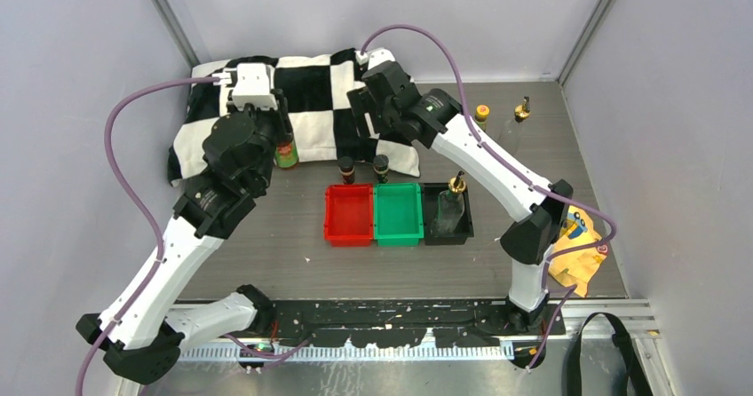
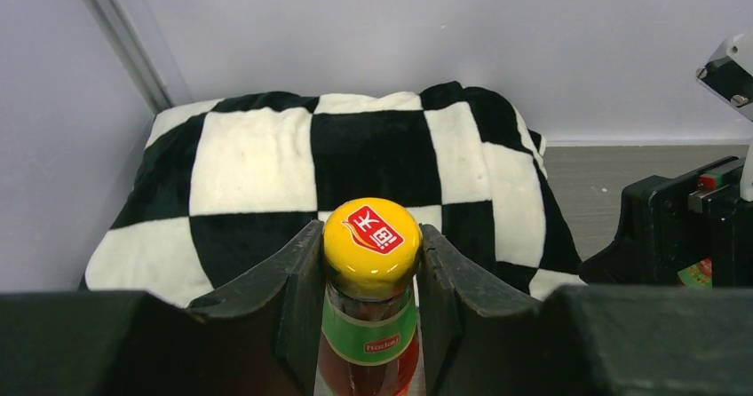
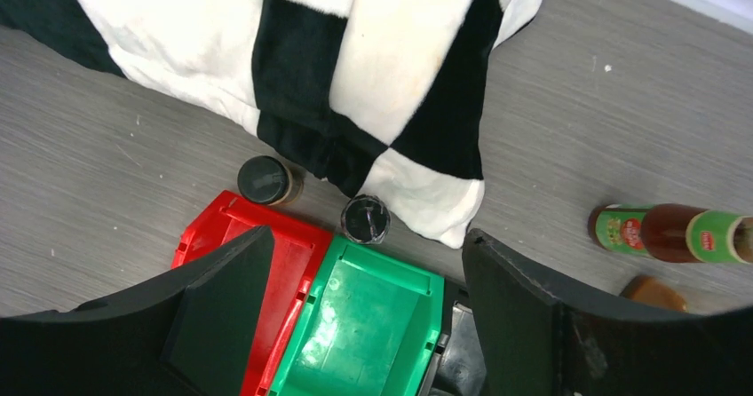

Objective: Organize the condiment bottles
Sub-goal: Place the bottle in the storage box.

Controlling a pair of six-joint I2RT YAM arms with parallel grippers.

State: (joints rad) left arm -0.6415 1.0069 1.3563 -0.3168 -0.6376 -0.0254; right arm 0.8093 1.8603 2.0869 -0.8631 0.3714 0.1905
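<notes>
My left gripper [image 1: 281, 138] is shut on the neck of a reddish-brown bottle [image 1: 286, 154] with a green label, at the front edge of the checkered blanket. Its yellow cap [image 2: 371, 243] sits between my fingers [image 2: 293, 298]. My right gripper [image 1: 366, 121] is open and empty, above the blanket's front edge. In its wrist view the gripper [image 3: 366, 263] hangs over two short dark black-capped bottles [image 3: 264, 179] [image 3: 365, 219], which stand just behind the trays. A clear glass bottle [image 1: 455, 202] with a gold top stands in the black tray. Another orange-capped bottle [image 1: 481, 114] and a clear glass bottle [image 1: 519, 116] stand at the back right.
Red tray [image 1: 349, 227], green tray [image 1: 397, 227] and black tray [image 1: 465, 227] sit side by side mid-table. The black-and-white checkered blanket [image 1: 311, 85] covers the back left. A yellow cloth [image 1: 573, 249] lies by the right arm's base. Walls close in on three sides.
</notes>
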